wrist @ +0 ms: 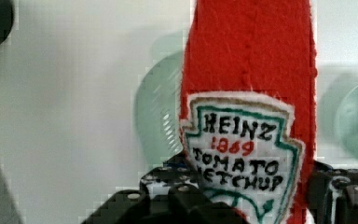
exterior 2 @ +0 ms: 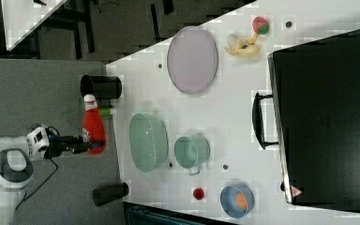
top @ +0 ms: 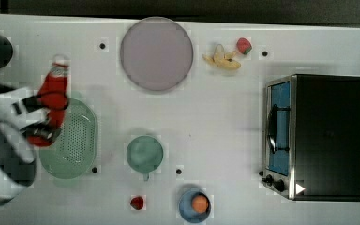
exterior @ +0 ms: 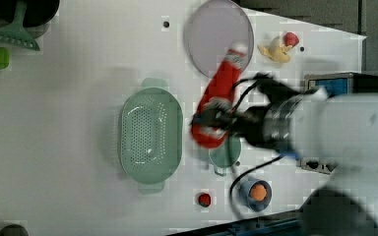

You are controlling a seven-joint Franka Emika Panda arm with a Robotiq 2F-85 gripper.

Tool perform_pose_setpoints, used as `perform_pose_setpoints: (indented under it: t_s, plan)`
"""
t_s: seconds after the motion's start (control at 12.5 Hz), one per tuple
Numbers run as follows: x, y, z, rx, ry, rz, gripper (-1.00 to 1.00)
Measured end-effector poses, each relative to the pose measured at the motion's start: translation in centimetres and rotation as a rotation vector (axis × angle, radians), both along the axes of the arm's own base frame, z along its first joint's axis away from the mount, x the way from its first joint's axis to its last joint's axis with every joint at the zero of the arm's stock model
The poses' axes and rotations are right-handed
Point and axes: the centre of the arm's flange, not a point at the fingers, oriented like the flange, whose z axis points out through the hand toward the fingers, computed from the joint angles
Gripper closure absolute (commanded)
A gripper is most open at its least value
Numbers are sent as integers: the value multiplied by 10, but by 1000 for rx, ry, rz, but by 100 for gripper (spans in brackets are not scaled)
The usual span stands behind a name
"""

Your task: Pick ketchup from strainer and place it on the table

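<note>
The gripper [exterior 2: 86, 146] grasps the single ketchup [exterior 2: 93, 126] bottle near its labelled base, lifted clear of the one strainer [exterior 2: 147, 142]. In the right view the bottle's long axis runs from the fingers toward its white cap, off the table [exterior 2: 243, 89] edge, so the bare surface lies across the strainer from it. Two strawberries lie on the table.

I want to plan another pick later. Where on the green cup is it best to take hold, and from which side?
Probably the cup's rim, from straight above, one finger inside the wall and one outside. It stands upright with its mouth open upward and free table around it. Its small handle, toward the top view's bottom, looks too short and low to pinch well.
</note>
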Motion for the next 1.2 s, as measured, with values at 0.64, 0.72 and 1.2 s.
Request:
perform_pose_setpoints:
  t_s: [0.64, 0.72, 1.2]
  plan:
    - [96, -257, -23, -63, 65, -148, -19]
    - [98, -294, -29, -73, 74, -159, -19]
    - [78, -408, -88, -72, 21, -219, -19]
